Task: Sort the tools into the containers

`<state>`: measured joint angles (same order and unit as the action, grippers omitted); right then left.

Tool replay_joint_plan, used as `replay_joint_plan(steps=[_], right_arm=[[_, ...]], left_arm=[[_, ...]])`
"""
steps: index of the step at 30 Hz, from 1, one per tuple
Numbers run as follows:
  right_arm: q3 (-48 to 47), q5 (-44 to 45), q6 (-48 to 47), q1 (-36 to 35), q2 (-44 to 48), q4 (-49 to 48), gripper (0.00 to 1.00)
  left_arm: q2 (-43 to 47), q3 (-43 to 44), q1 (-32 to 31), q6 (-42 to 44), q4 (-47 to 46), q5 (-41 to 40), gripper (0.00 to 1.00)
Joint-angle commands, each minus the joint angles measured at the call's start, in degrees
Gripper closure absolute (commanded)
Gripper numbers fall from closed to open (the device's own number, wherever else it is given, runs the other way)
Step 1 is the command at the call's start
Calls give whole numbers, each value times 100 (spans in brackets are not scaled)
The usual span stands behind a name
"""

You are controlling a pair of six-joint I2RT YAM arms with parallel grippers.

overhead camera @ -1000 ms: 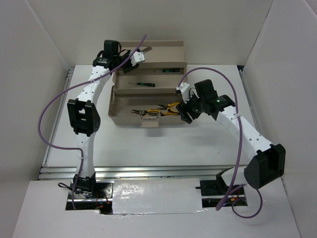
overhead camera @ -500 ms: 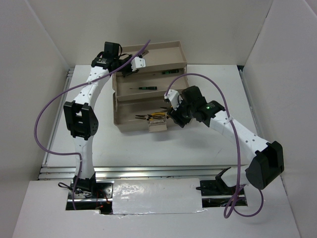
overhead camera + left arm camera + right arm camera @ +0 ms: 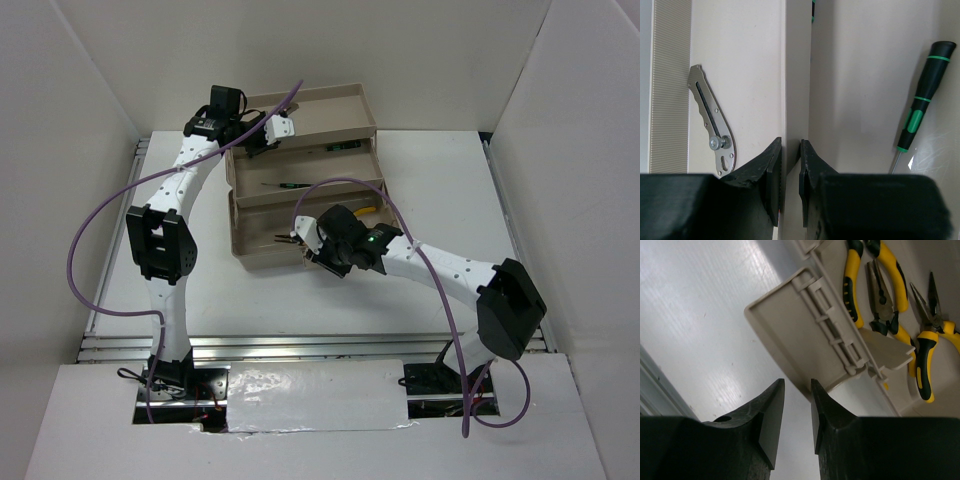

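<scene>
The beige toolbox (image 3: 300, 112) stands open at the back with its tray tiers stepped. My left gripper (image 3: 252, 140) (image 3: 790, 145) is shut on the upright wall (image 3: 796, 75) between two tray tiers. To one side of that wall lies a small grey metal tool (image 3: 712, 132), to the other a dark screwdriver (image 3: 920, 107) with green marks. My right gripper (image 3: 312, 252) (image 3: 797, 382) hovers over the white table at the box's front. Its jaws are narrowly open and empty, just below the beige latch flap (image 3: 800, 330). Yellow-and-black pliers (image 3: 875, 295) (image 3: 365, 211) lie in the lowest tier.
White walls enclose the table (image 3: 430, 190) on three sides. Purple cables (image 3: 90, 240) loop off both arms. A ribbed strip (image 3: 670, 85) runs along the box's outer edge in the left wrist view.
My right arm has swung left along the front of the toolbox to the latch, and its jaws have narrowed. My left gripper has closed a little further on the tray wall.
</scene>
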<state>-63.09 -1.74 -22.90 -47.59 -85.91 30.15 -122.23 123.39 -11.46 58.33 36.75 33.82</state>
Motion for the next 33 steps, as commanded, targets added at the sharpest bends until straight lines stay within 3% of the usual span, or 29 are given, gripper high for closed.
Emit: replay_joint_plan(steps=[1, 4, 9, 18, 20, 25, 31, 33], right_arm=[[-422, 313, 619, -162, -153, -554, 65], [-730, 490, 864, -180, -654, -449, 70], [-827, 587, 1172, 48, -1208, -791, 68], [-871, 622, 1542, 145, -1244, -1082, 62], [-863, 587, 1551, 145, -1157, -1020, 60], [-766, 367, 1525, 180, -517, -827, 44], [-459, 200, 1298, 514, 538, -924, 42], [-459, -36, 1025, 733, 505, -862, 41]], left_arm=[[77, 124, -119, -23, -98, 177, 100], [51, 141, -119, -84, -151, 195, 100], [77, 106, -110, -111, -125, 318, 100], [252, 9, -102, 3, 183, 608, 100], [305, -87, -102, 4, 166, 617, 100], [411, -237, -31, -163, -71, 555, 100], [235, 131, 48, -234, 130, 739, 100], [209, 150, 48, -190, 166, 757, 100]])
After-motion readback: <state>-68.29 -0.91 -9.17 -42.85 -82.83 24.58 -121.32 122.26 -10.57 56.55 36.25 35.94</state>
